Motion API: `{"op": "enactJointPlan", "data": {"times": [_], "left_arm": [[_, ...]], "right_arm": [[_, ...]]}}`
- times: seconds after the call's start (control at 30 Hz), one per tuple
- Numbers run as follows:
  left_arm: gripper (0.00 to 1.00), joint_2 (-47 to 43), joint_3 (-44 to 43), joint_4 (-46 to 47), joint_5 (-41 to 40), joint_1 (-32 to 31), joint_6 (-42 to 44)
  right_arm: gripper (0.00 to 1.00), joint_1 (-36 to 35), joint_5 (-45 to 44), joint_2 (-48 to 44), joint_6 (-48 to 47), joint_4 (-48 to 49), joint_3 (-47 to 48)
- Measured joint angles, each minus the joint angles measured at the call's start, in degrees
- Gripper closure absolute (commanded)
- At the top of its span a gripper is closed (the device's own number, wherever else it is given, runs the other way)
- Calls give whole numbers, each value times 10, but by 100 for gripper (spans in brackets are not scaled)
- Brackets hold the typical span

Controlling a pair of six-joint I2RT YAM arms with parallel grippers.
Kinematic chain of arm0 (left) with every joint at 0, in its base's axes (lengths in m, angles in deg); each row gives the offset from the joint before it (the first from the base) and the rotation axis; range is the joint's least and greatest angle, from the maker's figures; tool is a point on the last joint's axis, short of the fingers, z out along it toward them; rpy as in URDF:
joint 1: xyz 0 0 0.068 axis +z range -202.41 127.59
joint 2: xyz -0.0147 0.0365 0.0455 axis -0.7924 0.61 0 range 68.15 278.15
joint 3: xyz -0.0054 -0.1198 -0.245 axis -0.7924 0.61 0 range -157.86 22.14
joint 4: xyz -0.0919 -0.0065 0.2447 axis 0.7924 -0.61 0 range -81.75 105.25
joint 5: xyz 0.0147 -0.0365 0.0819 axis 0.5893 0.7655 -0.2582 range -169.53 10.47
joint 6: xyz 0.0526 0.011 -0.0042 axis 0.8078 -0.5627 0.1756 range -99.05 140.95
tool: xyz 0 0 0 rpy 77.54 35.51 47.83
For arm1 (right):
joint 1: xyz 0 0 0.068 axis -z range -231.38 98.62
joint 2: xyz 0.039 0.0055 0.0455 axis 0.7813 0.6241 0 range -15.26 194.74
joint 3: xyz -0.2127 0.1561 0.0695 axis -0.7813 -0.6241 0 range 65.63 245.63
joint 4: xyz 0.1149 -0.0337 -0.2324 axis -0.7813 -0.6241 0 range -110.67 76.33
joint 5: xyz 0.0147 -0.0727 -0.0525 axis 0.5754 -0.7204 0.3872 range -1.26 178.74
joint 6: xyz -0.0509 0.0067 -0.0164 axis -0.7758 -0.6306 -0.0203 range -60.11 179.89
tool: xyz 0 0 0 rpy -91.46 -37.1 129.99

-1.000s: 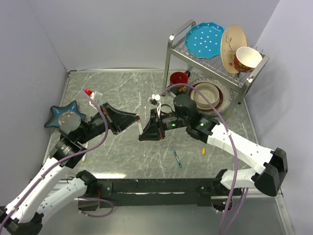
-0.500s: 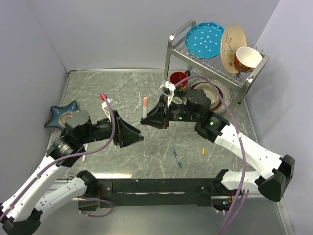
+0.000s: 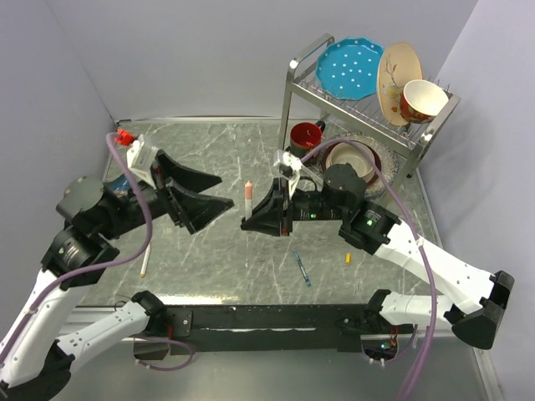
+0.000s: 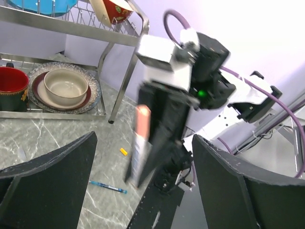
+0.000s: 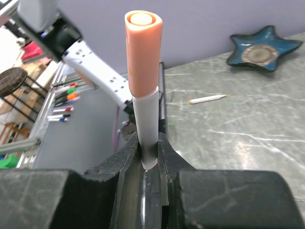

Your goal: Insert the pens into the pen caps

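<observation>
My right gripper (image 3: 248, 220) (image 5: 150, 143) is shut on a white pen (image 3: 248, 205) (image 5: 146, 126) near its lower end. The pen stands out of the jaws with a red-orange pen cap (image 3: 248, 189) (image 5: 143, 52) seated on its top. My left gripper (image 3: 224, 190) (image 4: 144, 143) is open and holds nothing, a short way left of that pen, facing it. The capped pen (image 4: 138, 152) shows blurred beyond its fingers. A blue-teal pen (image 3: 302, 268) (image 4: 107, 187) and a yellow-orange pen cap (image 3: 348, 259) (image 4: 123, 151) lie on the table. Another white pen (image 3: 145, 261) (image 5: 208, 99) lies near the left edge.
A metal dish rack (image 3: 292, 88) with plates and a red bowl stands at the back right. Below it sit a red mug (image 3: 306, 134) and a bowl on stacked plates (image 3: 351, 160). A blue star-shaped dish (image 5: 263, 50) lies at the left. Walls close both sides.
The left gripper has opened, let go at the pen and drawn back up and to the left. The right gripper keeps the pen, which now carries the red-orange cap.
</observation>
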Motion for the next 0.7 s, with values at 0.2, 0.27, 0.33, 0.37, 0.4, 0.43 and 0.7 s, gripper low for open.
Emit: {"op": "enactJointPlan", "data": {"times": [0.2,0.27,0.33,0.37,0.4,0.43,0.7], "left_arm": [[18,45,0,18,13,0,-1],[20,55,1,20,18,0,-1],[21,58,2,22,22,0,-1],[21,58,2,25,24,0,-1],[21,57,2,28,26,0,-1],[21,57,3,34,28,0,-1],[35,66,12,57,56,0,-3]], "right_arm": [[100,-21,-9,-6,-1,-17,-2],[100,-24,-12,-6,-2,-21,-2],[100,-26,-17,-6,-2,-24,-2],[100,-28,-19,-6,-2,-26,-2],[100,-30,-20,-6,-2,-27,-2],[100,-31,-22,-6,-2,-29,-2],[100,-41,-33,-6,-2,-37,-2]]}}
